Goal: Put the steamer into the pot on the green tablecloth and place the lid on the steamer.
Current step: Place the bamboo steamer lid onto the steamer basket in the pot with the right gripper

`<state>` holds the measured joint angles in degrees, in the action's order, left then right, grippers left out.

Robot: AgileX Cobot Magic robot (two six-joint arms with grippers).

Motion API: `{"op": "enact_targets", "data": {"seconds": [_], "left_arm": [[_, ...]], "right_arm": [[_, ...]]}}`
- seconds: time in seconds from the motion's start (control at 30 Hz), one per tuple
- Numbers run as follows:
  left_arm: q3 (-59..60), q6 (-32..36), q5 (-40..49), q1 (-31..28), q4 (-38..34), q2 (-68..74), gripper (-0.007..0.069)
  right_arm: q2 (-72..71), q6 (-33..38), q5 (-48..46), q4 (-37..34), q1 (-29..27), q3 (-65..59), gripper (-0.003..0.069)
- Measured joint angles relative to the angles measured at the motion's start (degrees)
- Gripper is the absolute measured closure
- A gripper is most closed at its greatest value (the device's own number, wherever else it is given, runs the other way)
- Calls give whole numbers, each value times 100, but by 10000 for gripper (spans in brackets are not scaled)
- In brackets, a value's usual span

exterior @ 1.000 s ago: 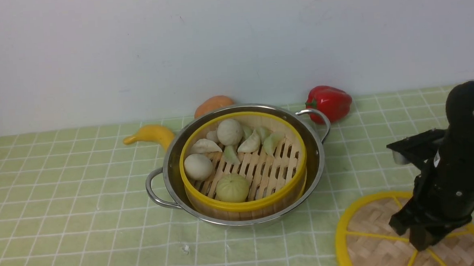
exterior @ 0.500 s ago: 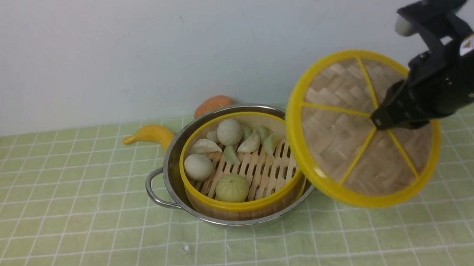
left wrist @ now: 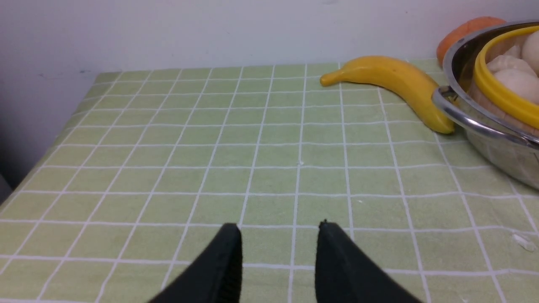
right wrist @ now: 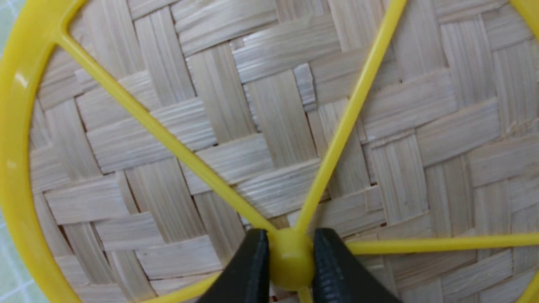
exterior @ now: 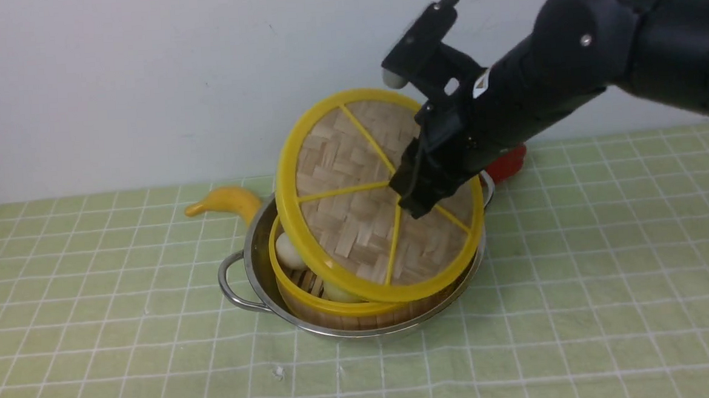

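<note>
Since half a second ago the lid point(exterior: 355, 205) has travelled leftward from the air beside the pot point(exterior: 254, 271) and now hangs over the steamer point(exterior: 336, 312), hiding most of the buns. It is tilted: the far edge is raised toward the wall point(exterior: 142, 83), and the near edge is low, at the steamer's front rim; whether they touch cannot be told. The right gripper point(exterior: 414, 202) is closed narrowly on the lid's yellow hub point(right wrist: 291, 269), one finger on each side. The steamer sits inside the pot, which stands on the green tablecloth point(exterior: 123, 308). The cloth is flat, with small white crumbs near its front. The left gripper point(left wrist: 278, 252) hovers over bare cloth, its fingers apart and holding nothing. A banana point(exterior: 224, 201) lies behind the pot, and a red pepper point(exterior: 507, 163) shows partly behind the right arm. The wall is plain and pale.
</note>
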<state>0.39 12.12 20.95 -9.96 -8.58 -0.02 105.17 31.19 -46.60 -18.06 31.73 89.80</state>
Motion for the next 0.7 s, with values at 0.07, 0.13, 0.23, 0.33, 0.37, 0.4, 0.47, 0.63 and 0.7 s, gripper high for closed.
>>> {"op": "enact_targets", "data": {"seconds": [0.07,0.13,0.23,0.33,0.37,0.4,0.47,0.63,0.7], "left_arm": [[0,0,0,0,0,0,382],[0,0,0,0,0,0,382],[0,0,0,0,0,0,382],[0,0,0,0,0,0,382],[0,0,0,0,0,0,382],[0,0,0,0,0,0,382],[0,0,0,0,0,0,382],[0,0,0,0,0,0,382],[0,0,0,0,0,0,382]], "right_arm": [[136,4,22,11,28,128,514],[259,18,48,11,41,207,514],[401,18,48,22,41,222,514],[499,33,71,34,41,222,514],[519,42,93,34,41,222,514],[533,42,135,41,41,222,514],[566,54,254,54,53,222,514],[650,72,457,58,73,222,514],[673,80,480,58,73,222,514]]}}
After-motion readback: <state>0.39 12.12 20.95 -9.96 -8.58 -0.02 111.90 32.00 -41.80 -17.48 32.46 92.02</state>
